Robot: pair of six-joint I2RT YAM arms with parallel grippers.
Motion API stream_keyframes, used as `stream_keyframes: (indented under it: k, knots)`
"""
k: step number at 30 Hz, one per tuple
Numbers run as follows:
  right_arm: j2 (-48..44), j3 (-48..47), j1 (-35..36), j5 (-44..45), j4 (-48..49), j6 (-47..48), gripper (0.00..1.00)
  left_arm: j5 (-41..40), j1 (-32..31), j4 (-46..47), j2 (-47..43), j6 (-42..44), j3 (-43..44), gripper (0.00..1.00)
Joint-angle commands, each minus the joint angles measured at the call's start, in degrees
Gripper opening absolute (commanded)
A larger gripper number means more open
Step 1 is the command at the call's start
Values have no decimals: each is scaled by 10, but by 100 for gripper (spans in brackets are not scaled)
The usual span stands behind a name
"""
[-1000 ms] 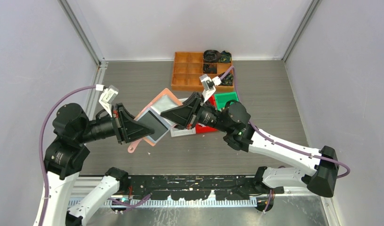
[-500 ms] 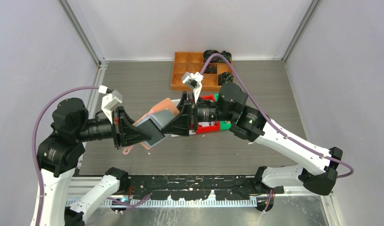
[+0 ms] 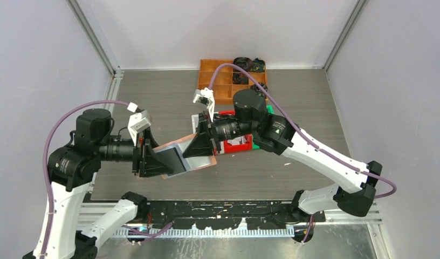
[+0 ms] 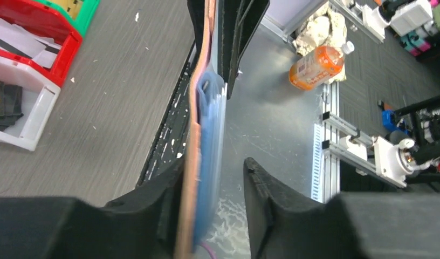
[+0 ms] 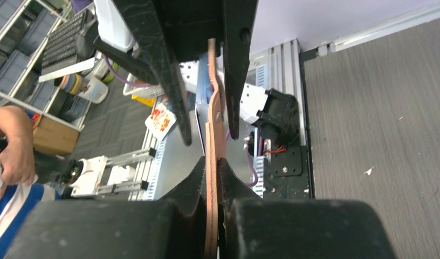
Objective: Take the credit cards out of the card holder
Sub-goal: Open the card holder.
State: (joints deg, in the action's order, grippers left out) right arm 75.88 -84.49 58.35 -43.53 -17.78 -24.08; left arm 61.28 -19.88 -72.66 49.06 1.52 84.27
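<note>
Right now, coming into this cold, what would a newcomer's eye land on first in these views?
The card holder is held between both arms over the near middle of the table. The right gripper has its jaws shut on the pink edge, while the left gripper straddles the blue pockets with its jaws open. Behind them sit a red bin and, at the far edge, an orange tray.

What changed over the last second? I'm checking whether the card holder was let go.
The card holder travelled toward the arms' bases, both arms moving with it. The right fingers clamp it now; the left fingers stand apart around it. Orange tray and red bin stayed put.
</note>
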Motion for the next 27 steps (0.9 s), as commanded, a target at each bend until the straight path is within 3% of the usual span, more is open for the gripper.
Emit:
stream_keyframes:
  k: [1,4,7,12,19,23,27]
  knots:
    - [-47,41,-16,51,146,-58,1,-39,-1,122,-49,-93,-44,52]
    - [-88,111,-34,92,281,-124,1,-79,-2,209,-85,-176,-98,56]
    - [-113,153,-34,122,342,-148,1,-110,-2,286,-108,-253,-133,54]
    - [-124,172,-34,127,357,-169,1,-126,-2,349,-118,-301,-132,38]
    - [-130,195,-34,120,381,-188,1,-128,-2,371,-125,-316,-112,22]
    - [-132,207,-34,127,397,-199,1,-123,-2,398,-130,-352,-104,26]
    - [-127,206,-34,125,410,-212,1,-105,-2,397,-121,-366,-98,43]
